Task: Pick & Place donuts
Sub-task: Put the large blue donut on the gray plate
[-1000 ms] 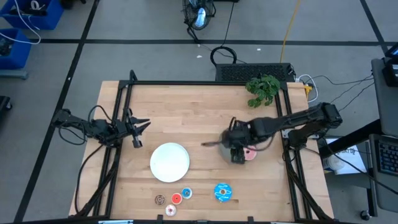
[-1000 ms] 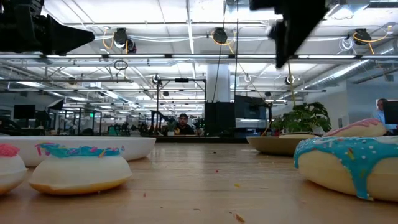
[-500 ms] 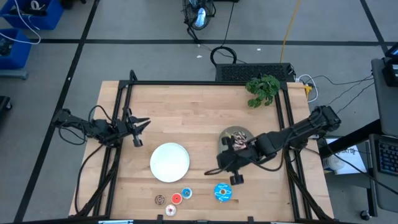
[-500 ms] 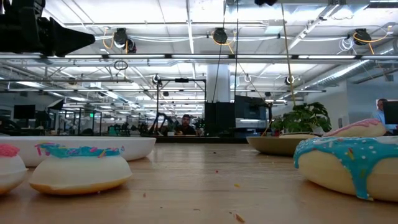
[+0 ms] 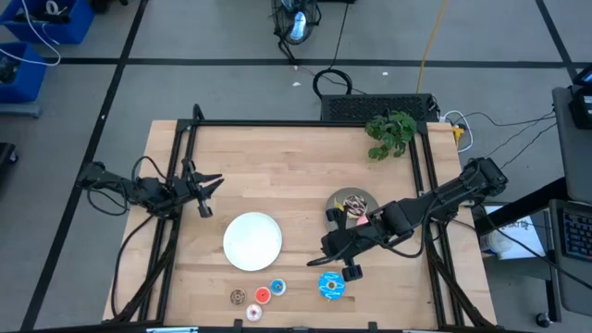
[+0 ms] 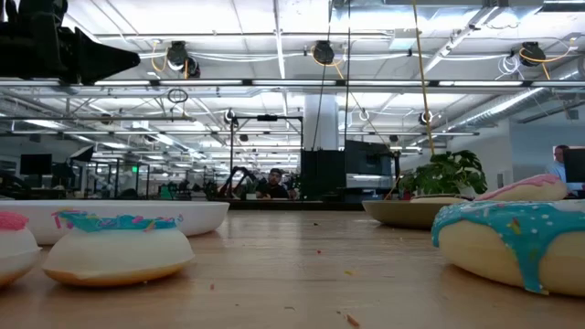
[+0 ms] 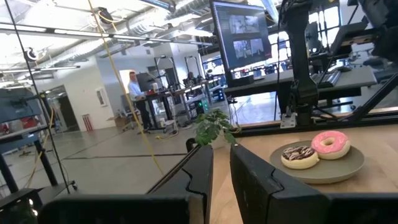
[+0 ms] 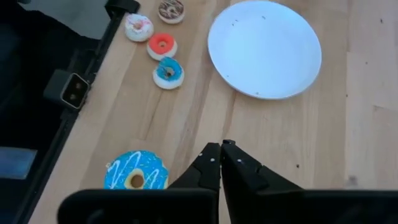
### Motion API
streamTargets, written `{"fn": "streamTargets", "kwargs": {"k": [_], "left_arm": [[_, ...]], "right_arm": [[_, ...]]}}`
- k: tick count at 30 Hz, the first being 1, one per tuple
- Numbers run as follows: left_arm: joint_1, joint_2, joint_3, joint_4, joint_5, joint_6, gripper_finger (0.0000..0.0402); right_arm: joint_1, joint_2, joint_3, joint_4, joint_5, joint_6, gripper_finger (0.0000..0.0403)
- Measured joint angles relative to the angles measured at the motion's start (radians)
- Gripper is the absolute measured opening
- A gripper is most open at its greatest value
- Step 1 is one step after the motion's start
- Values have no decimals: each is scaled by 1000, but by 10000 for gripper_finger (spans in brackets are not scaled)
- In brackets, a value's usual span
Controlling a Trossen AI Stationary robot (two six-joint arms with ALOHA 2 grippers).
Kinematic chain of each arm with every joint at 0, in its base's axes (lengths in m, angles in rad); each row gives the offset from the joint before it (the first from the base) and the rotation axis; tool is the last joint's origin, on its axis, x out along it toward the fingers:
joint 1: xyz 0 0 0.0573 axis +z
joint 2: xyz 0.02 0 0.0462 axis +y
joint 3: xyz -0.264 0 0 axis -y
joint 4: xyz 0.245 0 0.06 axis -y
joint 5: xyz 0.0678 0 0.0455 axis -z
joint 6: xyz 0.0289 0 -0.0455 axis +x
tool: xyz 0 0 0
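Note:
The big blue donut point(image 8: 135, 173) lies flat on the table near its front edge. My right gripper point(image 8: 221, 155) hangs shut and empty above the table just beyond it, pointing slantwise down. Small donuts lie in a group nearer the front left: whitish-pink point(image 8: 138, 26), brown point(image 8: 170, 9), red point(image 8: 163, 45) and blue point(image 8: 168, 72). On the grey plate point(image 7: 323, 171) rest a pink donut point(image 7: 330, 144) and a white-striped dark brown donut point(image 7: 300, 155). My left gripper point(image 7: 221, 168) waits at the table's left edge, with a narrow gap between its fingers and nothing in it.
A white plate point(image 5: 252, 240) sits bare in the middle front of the table, left of my right gripper point(image 5: 326, 248). A green plant point(image 5: 390, 132) stands at the far right corner. Dark frame rails run along the table's left and right sides.
My right gripper has left the grey plate and gone toward the table's near edge and a little left, rising out of the low view. It now hangs by the big blue donut. The pink donut stays on the grey plate, still partly hidden by my right arm in the high view.

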Motion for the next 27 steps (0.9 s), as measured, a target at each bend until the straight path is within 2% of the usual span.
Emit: {"fn": "streamTargets", "kwargs": {"k": [9,15,20,27], "left_arm": [[0,0,0,0,-1,5,63],[0,0,0,-4,0,-7,63],[0,0,0,-3,-1,-13,63],[0,0,0,10,0,-64,63]], "right_arm": [[1,0,-126,195,-13,34,6],[10,0,-157,206,-38,23,1],[61,0,-199,268,-50,-92,0],[112,0,-253,382,-105,-152,1]]}}
